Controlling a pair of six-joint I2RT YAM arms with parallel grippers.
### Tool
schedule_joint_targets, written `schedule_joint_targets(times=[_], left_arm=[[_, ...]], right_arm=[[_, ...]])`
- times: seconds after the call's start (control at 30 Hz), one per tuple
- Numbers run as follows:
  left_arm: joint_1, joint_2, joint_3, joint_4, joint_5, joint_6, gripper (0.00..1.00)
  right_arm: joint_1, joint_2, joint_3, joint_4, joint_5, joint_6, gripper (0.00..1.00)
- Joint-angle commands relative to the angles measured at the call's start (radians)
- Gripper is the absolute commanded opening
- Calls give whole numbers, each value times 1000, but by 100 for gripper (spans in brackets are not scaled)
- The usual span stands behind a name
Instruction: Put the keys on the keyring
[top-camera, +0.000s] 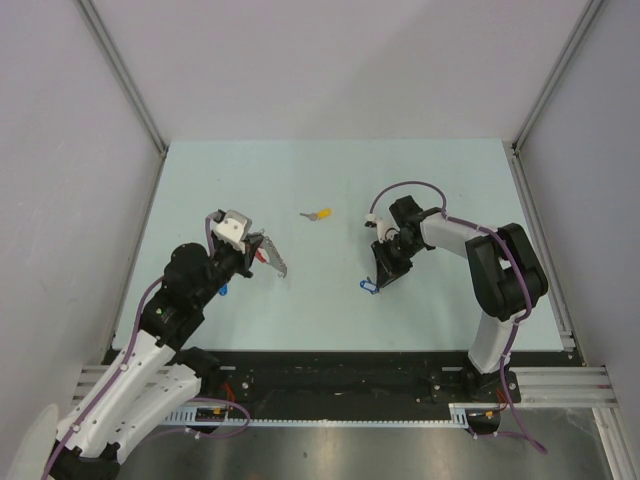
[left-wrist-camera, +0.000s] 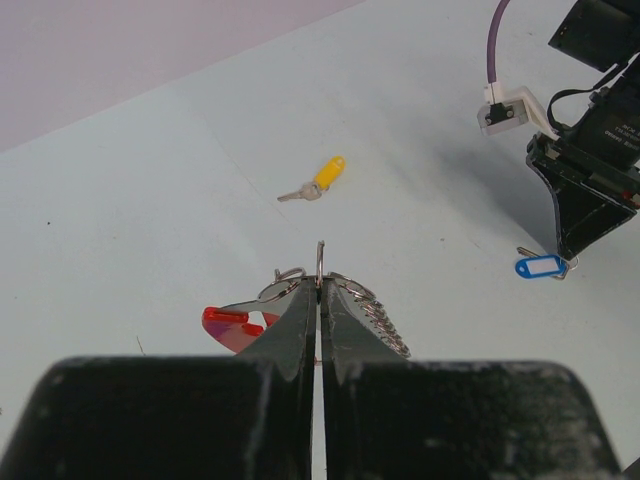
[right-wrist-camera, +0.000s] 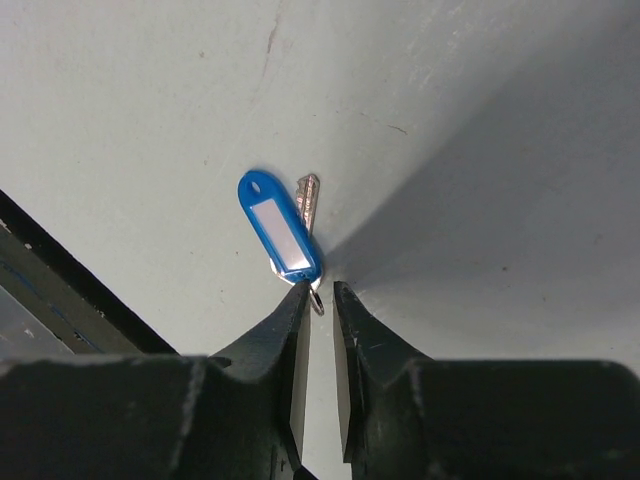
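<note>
My left gripper (left-wrist-camera: 320, 287) is shut on the keyring (left-wrist-camera: 320, 262), with its thin split ring standing up between the fingertips. The keyring's red tag (left-wrist-camera: 228, 322) hangs to the left and its chain (left-wrist-camera: 388, 328) to the right. From above, the left gripper (top-camera: 255, 248) holds the keyring (top-camera: 272, 259) off the table. A yellow-capped key (top-camera: 320, 214) (left-wrist-camera: 322, 178) lies further out. A blue-capped key (right-wrist-camera: 280, 232) (top-camera: 368, 286) (left-wrist-camera: 540, 267) lies flat. My right gripper (right-wrist-camera: 320, 290) (top-camera: 378, 279) has its tips down at that key's small ring, and its jaws stand a narrow gap apart.
Another small blue thing (top-camera: 222, 291) lies beside the left arm, partly hidden. The pale table (top-camera: 330, 320) is walled by grey panels, with an aluminium rail (top-camera: 540, 215) along its right edge. The right arm (left-wrist-camera: 600, 130) shows in the left wrist view.
</note>
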Motion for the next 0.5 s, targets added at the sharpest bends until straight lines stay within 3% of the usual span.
schedule_joint_targets(times=[0.0,0.4,0.47], left_arm=[[6,-5,9,44,22,-10,0],[6,-8,9,44,21,-11,0],[4,-8,9,44,19,-11,0]], right_arm=[[-4,11,24,-17,-24,-14,19],[-4,20,24,-23,-32,-18,19],[-4,16,24,-23,-29,-18,15]])
